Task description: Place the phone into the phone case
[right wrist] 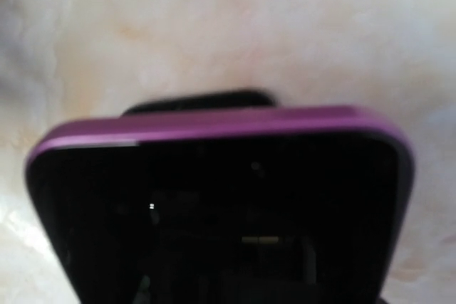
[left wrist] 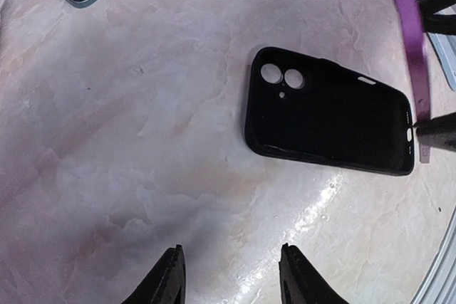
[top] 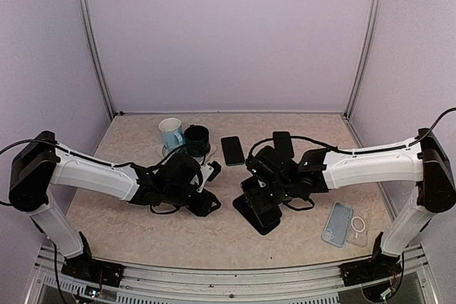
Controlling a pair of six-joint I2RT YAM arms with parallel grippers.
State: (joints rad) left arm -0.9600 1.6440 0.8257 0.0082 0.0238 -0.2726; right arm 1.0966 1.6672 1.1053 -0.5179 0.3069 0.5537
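Left fingers [left wrist: 164, 282] apart, empty; right fingers [left wrist: 436, 132] clamp purple phone [right wrist: 214, 122], mostly hiding black case [right wrist: 199, 99].

The phone case [left wrist: 328, 122] is matt black, perhaps soft plastic; the phone [right wrist: 221, 122] has a smooth purple rim and glossy dark glass; the table [left wrist: 142, 140] is marble-patterned, faintly shiny

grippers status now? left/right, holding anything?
Left gripper: open, nothing between the fingers.
Right gripper: closed on the purple phone.
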